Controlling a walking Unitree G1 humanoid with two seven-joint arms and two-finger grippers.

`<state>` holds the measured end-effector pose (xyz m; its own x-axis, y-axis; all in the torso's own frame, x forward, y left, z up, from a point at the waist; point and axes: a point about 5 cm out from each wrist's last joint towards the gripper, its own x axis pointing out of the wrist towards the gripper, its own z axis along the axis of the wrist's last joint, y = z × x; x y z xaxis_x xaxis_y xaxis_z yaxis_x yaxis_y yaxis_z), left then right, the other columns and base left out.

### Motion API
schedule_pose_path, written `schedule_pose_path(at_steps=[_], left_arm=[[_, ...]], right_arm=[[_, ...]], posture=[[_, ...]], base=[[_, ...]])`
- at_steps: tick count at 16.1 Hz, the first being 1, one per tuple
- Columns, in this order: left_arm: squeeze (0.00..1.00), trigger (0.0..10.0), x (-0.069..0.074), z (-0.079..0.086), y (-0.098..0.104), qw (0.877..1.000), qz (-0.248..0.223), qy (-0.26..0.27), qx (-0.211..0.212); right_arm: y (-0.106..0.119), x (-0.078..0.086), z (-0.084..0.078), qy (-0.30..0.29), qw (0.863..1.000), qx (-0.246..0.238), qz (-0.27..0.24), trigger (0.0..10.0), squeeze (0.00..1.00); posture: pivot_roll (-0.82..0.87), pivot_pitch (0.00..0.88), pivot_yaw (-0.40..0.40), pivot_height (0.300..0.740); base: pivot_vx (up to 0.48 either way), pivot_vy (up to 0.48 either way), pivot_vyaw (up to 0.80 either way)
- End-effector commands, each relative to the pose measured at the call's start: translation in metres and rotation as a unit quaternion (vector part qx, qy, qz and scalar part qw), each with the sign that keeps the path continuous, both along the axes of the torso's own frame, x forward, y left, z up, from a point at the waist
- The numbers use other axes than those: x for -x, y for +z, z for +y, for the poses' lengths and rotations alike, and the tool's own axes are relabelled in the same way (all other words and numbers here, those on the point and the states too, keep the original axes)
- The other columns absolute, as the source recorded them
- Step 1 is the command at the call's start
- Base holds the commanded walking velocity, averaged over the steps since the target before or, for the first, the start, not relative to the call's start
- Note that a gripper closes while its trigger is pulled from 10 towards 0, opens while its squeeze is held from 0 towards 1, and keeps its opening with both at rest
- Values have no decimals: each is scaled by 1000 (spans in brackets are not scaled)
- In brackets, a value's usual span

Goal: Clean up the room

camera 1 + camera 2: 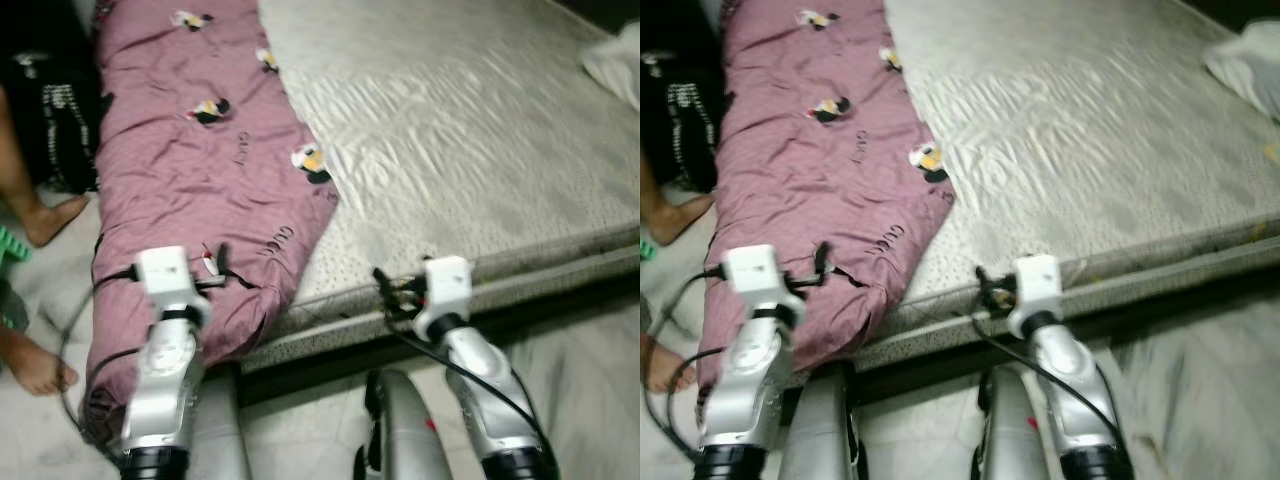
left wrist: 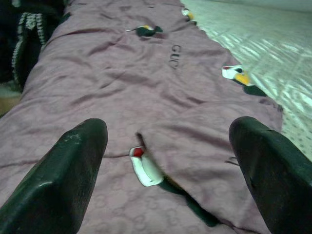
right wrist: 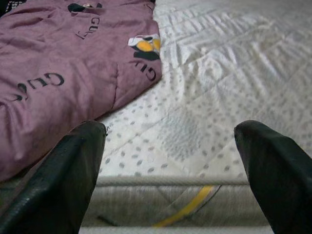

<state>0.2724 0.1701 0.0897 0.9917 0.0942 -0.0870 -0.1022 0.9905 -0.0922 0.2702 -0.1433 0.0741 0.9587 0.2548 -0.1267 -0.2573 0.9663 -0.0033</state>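
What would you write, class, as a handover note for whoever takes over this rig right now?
Left end effector: open, holding nothing, poised over the near end of the mauve quilt.
Right end effector: open, holding nothing, at the near edge of the bare mattress.
The quilt lies lengthwise along the robot's left side of the mattress, its near corner hanging over the edge toward the floor.
A white bundle sits at the far right of the mattress.
A person's feet are on the floor to the left.
Done: nothing gripped yet.
Left: probably take hold of the quilt and tidy it.
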Motion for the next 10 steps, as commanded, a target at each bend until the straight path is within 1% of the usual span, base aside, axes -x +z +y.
schedule_pose_path(at_steps=[1, 2, 4, 6, 7, 9, 10], left_arm=[[0, 10000, 3, 12, 0, 1000, 0, 20, -7], [0, 10000, 3, 11, -1, 1000, 6, 20, -10], [0, 10000, 3, 11, -8, 999, 28, 24, 1], [0, 10000, 3, 10, -17, 998, 58, 15, 2], [0, 10000, 2, 11, -24, 997, 78, 9, 2], [0, 10000, -3, 19, -30, 995, 96, 22, 4], [0, 10000, -6, 23, -32, 994, 103, 31, 6]], right_arm=[[5, -2, 10, 11, 1000, -7, -8, 10000, 0], [5, -2, 10, 10, 1000, -6, -7, 10000, 0], [5, -2, 9, 11, 1000, -7, -7, 10000, 0], [5, -1, 8, 9, 1000, -9, -8, 10000, 0], [5, 1, 6, 8, 1000, -7, -7, 10000, 0], [6, 4, 2, 6, 1000, 0, -7, 10000, 0], [7, 6, -3, 3, 1000, 4, -7, 10000, 0]], posture=[[-19, 95, -26, 549], [-19, 95, -26, 549], [-23, 99, -27, 549], [-28, 100, -28, 534], [-30, 101, -28, 519], [-52, 117, -28, 499], [-64, 129, -28, 499]], base=[[0, 0, 0], [0, 0, 0], [0, 0, 0], [0, 0, 0], [0, 0, 0], [0, 0, 0], [0, 0, 0]])
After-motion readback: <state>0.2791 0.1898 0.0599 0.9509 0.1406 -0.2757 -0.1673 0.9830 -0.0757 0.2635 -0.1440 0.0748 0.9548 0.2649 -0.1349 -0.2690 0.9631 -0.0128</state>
